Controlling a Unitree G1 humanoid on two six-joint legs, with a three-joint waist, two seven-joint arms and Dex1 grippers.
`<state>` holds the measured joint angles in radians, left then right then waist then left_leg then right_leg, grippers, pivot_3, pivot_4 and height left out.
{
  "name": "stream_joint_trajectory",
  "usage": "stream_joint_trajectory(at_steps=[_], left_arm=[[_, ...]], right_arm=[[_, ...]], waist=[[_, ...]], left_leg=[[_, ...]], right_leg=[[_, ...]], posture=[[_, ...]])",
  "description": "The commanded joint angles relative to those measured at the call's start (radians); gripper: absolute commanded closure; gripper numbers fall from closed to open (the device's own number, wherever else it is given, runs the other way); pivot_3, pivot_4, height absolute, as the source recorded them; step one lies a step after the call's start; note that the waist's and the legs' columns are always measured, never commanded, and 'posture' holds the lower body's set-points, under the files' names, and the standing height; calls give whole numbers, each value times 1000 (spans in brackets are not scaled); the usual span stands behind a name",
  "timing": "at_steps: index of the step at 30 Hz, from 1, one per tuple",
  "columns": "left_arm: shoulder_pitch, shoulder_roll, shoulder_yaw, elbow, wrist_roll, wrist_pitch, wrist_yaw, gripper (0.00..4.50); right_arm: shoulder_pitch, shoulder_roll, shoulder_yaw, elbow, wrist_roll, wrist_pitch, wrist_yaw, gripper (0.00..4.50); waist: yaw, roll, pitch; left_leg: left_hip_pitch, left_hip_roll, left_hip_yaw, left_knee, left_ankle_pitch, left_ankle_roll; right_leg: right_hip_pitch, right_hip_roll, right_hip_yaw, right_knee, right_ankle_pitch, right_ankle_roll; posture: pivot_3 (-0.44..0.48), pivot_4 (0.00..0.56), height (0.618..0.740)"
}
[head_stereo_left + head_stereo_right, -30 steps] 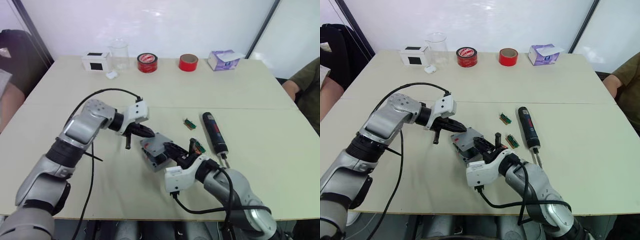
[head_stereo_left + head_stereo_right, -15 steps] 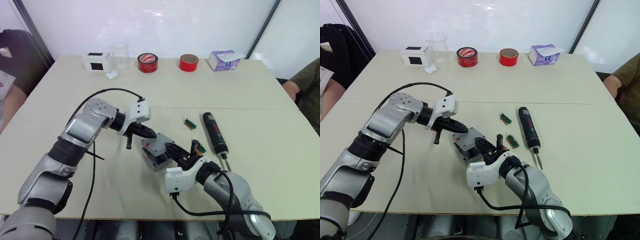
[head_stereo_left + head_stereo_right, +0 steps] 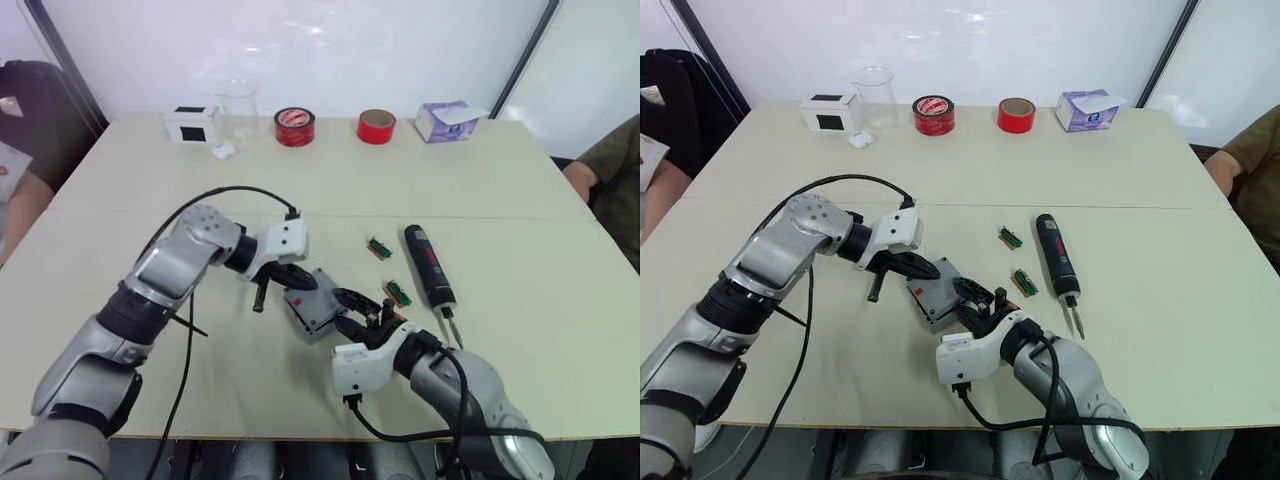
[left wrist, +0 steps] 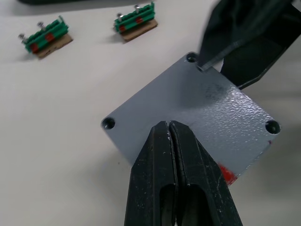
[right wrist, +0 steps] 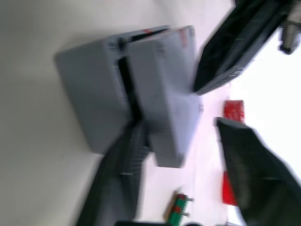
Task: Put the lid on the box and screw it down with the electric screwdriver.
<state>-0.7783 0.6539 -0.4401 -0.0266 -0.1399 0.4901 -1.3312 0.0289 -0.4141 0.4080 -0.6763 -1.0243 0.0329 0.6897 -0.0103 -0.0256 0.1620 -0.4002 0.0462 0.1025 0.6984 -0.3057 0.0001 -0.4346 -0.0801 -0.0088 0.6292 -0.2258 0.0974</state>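
Sitting on box [image 5: 89,94], lid [image 4: 193,113]. L gripper [image 4: 170,136] jaws closed, tips on lid. R gripper [image 3: 980,300] jaws apart around box+lid. Screwdriver [image 3: 428,265] on table [image 3: 520,200], well apart.

Eye views: table [image 3: 300,180] seen from above, facing forward and down, at a distance; same scene shared. Left wrist view: lid [image 4: 193,113] seen close from above. Right wrist view: box [image 5: 99,99] and lid seen close from the side.
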Motion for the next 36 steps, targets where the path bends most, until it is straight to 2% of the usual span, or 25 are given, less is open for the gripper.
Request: stream_joint_trajectory(at_steps=[1,5,14,18,23,25,26,36], left_arm=[[50,4,-73,4,63,-24,-2,4500],[80,-3,-91,25,103,-60,14,4500],[113,-20,-62,-3,85,-39,25,4500],[110,-27,-32,7,71,-46,30,4500],[89,-39,32,5,12,-20,22,4500],[79,-39,59,-1,-20,-6,11,4500],[74,-38,72,-6,-39,3,6,4500],[12,4,168,-39,-193,180,-45,4500]], right_arm=[[8,1,-14,-44,10,-15,6,527],[28,-9,-37,-81,38,-20,25,527],[92,-18,-102,-136,129,-28,38,527],[94,-16,-124,-128,167,-20,38,1296],[87,-21,-139,-105,189,-20,36,3308],[84,-20,-135,-96,195,-20,36,3933],[82,-21,-135,-93,200,-20,37,4470],[91,-27,-173,-76,340,6,53,4489]], waist=[[0,0,0],[2,-1,-5],[2,-3,-17],[2,-2,-17],[1,-2,-16],[0,-2,-16],[0,-2,-16],[0,-2,-12]], left_leg=[[5,0,0,-1,-1,1],[10,0,0,-1,-2,3],[11,0,0,-1,-2,3],[11,0,0,-1,-2,3],[11,0,0,-1,-2,3],[11,0,-1,-1,-2,3],[11,0,-1,-1,-2,3],[9,0,-1,-1,-2,3]], right_leg=[[5,0,0,0,-1,0],[10,0,0,0,-3,-3],[11,0,0,0,-3,-3],[11,0,0,0,-3,-3],[11,0,0,0,-3,-3],[11,0,0,0,-3,-3],[10,0,0,0,-3,-3],[8,0,0,0,-3,-3]], posture=[[0,150,740],[0,150,740],[0,150,740],[0,150,740],[0,150,740],[0,150,740],[0,150,740],[0,150,740]])
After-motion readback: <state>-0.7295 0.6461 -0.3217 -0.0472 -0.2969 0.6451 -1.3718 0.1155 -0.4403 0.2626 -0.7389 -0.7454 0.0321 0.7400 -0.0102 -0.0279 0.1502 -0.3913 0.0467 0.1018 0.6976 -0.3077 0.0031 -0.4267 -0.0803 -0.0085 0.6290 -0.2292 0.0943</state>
